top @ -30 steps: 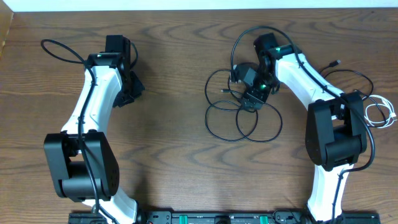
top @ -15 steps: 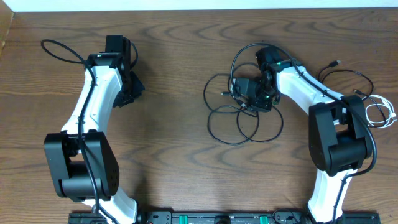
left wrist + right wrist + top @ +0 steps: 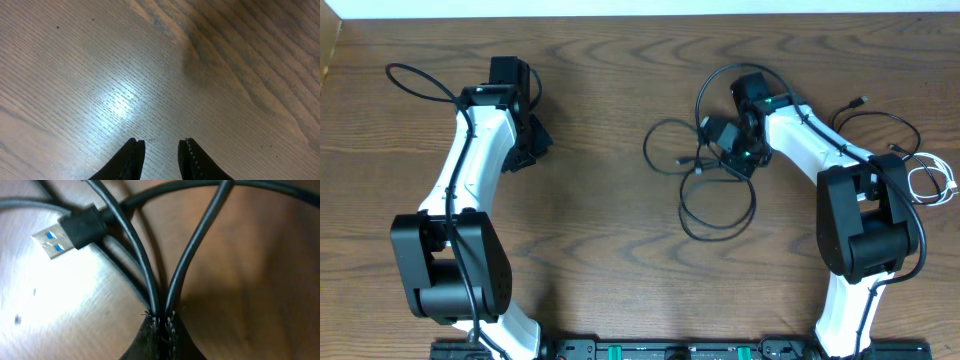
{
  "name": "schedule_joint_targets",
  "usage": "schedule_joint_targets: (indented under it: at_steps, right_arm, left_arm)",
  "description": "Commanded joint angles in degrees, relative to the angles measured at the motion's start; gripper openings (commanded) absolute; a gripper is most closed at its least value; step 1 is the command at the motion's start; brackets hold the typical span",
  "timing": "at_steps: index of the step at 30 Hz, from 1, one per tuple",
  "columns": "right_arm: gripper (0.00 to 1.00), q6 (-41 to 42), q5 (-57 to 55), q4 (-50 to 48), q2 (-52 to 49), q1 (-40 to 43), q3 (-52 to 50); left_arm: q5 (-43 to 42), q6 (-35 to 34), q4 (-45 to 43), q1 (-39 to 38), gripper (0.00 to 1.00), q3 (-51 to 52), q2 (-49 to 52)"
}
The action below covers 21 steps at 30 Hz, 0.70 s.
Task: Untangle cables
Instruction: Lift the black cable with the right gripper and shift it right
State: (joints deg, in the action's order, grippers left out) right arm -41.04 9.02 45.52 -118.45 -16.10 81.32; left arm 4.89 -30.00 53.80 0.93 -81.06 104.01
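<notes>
The black cable (image 3: 718, 238) lies in several overlapping loops right of the table's centre. My right gripper (image 3: 720, 152) stands over the top of the tangle. In the right wrist view it (image 3: 161, 317) is shut on two strands of the black cable (image 3: 198, 237) that fan apart above the fingertips. Up and to the left lies a USB plug (image 3: 55, 242) with a blue insert. The white cable (image 3: 932, 180) is bunched at the far right edge, beside the right arm. My left gripper (image 3: 535, 140) (image 3: 161, 145) hovers over bare wood at the left, open a little with nothing between its fingers.
A thin black lead ending in a small plug (image 3: 861, 101) curves past the right arm toward the white cable. The left arm's own thick wire (image 3: 415, 78) loops out at the far left. The table's back edge (image 3: 620, 15) runs along the top.
My right gripper has closed on the black cable strands and moved slightly lower. The loops have shifted and tightened with it. The left arm has not moved.
</notes>
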Motion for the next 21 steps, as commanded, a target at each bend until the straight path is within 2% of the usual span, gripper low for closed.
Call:
schedule_joint_targets:
  at_steps: [1, 8, 14, 21]
  right_arm:
    - [0.01, 16.3, -1.0, -1.4, 1.4, -0.2, 5.8]
    - [0.01, 27.8, -6.2, -1.6, 3.7, -0.2, 11.9]
    - [0.01, 31.9, -7.3, -2.0, 5.0, -0.1, 12.7]
    - [0.01, 32.2, -7.0, 6.1, 4.9, -0.8, 12.6]
  left_arm:
    - [1.2, -0.3, 0.3, 0.0, 0.28, 0.2, 0.6]
    - [1.2, -0.3, 0.3, 0.0, 0.28, 0.2, 0.6]
    - [1.2, -0.3, 0.3, 0.0, 0.29, 0.2, 0.6]
    - [1.2, -0.3, 0.3, 0.0, 0.28, 0.2, 0.6]
